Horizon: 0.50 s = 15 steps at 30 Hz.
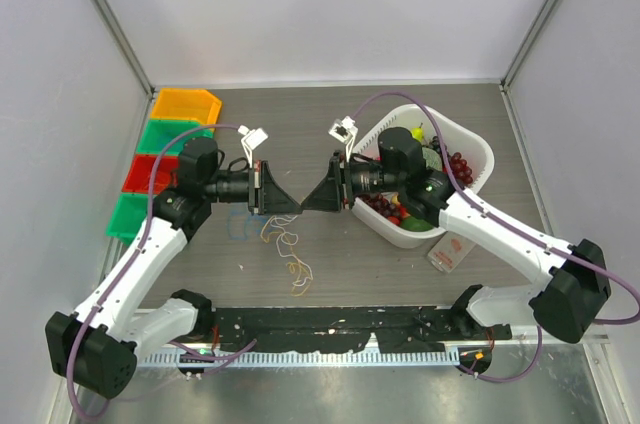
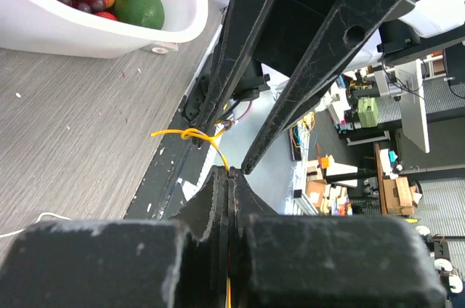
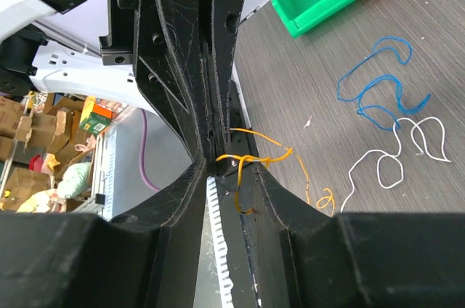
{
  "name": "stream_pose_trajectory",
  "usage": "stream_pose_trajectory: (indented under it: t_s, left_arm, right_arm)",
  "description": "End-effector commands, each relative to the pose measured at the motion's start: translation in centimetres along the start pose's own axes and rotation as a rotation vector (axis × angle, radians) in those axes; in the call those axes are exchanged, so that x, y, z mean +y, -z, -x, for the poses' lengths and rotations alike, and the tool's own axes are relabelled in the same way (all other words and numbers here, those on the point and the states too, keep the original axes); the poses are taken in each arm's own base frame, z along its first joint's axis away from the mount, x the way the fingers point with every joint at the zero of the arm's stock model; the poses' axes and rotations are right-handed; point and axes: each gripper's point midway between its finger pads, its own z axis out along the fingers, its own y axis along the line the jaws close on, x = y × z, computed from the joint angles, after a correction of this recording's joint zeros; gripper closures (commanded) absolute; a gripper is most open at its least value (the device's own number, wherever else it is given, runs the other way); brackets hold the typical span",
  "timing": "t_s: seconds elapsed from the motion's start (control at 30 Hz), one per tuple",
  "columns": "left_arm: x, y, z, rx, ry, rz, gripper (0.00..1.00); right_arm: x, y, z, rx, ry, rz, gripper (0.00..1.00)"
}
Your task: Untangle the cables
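You're working on a grey wood-grain table (image 1: 300,114) boxed in by plain pale walls (image 1: 330,4) on three sides, under even light. Past its near edge you can see a cluttered workshop with desks (image 2: 385,104) and stacked cardboard boxes (image 3: 29,130).

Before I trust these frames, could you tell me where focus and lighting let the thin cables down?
Top external: evenly lit and sharp, but the cables are faint hairlines on the grey table. Left wrist: orange cable crisp, the left tool close up is blurred, background bright. Right wrist: blue cable and white cable sharp; right tool dark and soft.
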Motion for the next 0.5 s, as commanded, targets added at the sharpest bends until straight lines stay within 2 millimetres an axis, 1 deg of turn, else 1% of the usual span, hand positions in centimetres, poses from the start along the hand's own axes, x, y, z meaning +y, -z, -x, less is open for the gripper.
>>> stream_pose_trajectory:
  t_s: [0.0,0.07,0.13,0.27,0.37,0.4,0.43,0.47]
  left_arm:
    - [-2.9,0.5,1.0,-0.009,-0.09,-0.074,1.0]
    - [-2.9,0.5,1.1,-0.01,-0.09,-0.074,1.0]
    - [-2.8,0.4,1.1,-0.01,-0.087,-0.074,1.0]
    - [-2.8,0.4,1.1,-0.013,-0.085,-0.071,1.0]
    - [-2.7,0.4,1.0,-0.009,-0.084,-0.064,1.0]
    - [-2.5,0.4,1.0,-0.009,-0.082,-0.058,1.0]
    - [-2.4,0.4,1.0,-0.011,-0.083,-0.054,1.0]
    - [-2.2,0.4,1.1,-0.015,-0.079,-0.045,1.0]
  right_arm:
    - [0.0,0.7,0.1,0.01,0.047,-0.049,0.64]
    - [0.8,0.5,0.1,0.01,0.05,-0.004,0.64]
    - [1.8,0.2,0.8,-0.017,0.067,0.053,0.63]
    - [3.4,-0.3,0.8,-0.013,0.047,0.152,0.63]
    - [4.8,-0.2,0.8,-0.01,0.02,0.233,0.64]
    - [5.5,-0.1,0.5,0.004,0.029,0.284,0.64]
    - [6.0,-0.1,0.1,0.025,-0.003,0.316,0.64]
    - [6.5,-0.1,0.1,0.028,0.013,0.349,0.64]
